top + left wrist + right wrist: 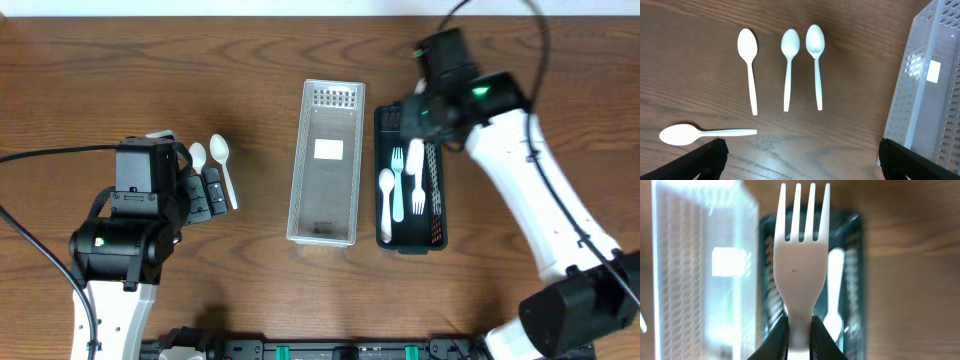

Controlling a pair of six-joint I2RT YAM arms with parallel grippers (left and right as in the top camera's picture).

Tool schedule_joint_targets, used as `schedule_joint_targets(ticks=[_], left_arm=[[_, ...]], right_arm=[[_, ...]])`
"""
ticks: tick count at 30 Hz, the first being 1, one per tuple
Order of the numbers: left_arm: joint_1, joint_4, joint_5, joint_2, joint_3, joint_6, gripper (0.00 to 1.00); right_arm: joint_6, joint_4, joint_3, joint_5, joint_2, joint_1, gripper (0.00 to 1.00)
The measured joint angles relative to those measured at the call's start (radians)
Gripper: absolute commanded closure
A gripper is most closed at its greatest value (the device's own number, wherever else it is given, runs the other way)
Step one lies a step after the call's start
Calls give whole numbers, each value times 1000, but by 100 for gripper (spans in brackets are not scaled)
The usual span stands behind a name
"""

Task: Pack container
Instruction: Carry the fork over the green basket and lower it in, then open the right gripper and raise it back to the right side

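Boxes are sitting side by side in the middle of the table (pixel 120 60): a clear box (pixel 323 200) and, touching or almost touching it on the right, a black basket (pixel 436 215). The clear box is showing a white sticker (pixel 329 150) on its floor. The black basket is holding a white spoon (pixel 386 205) and a white fork (pixel 397 190), both lying the long way.

My right arm is reaching over the top end of the black basket. The right gripper (pixel 800 332) is squeezing the handle of a second fork (pixel 801 265), and I am seeing its prongs pointing away from the fingers, above the basket.

My left arm is hanging over the left side of the table. The left gripper (pixel 801 157) is spread wide and gripping nothing. Under it, four loose spoons (pixel 788 70) are lying on the wood, three side by side and one turned sideways.
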Motion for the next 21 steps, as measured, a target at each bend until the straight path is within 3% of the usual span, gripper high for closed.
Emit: schedule_joint_targets(ticks=[5, 9, 12, 15, 21], left_arm=[[0, -1, 0, 0, 0, 0, 2], [0, -3, 0, 0, 0, 0, 2], [0, -3, 0, 0, 0, 0, 2], [0, -3, 0, 0, 0, 0, 2], [0, -3, 0, 0, 0, 0, 2]], right_arm=[[61, 18, -91, 0, 18, 46, 99], [82, 96, -217, -1, 28, 46, 92], [83, 131, -297, -8, 36, 46, 76], [66, 137, -325, -14, 42, 46, 52], [6, 162, -327, -18, 43, 46, 32]])
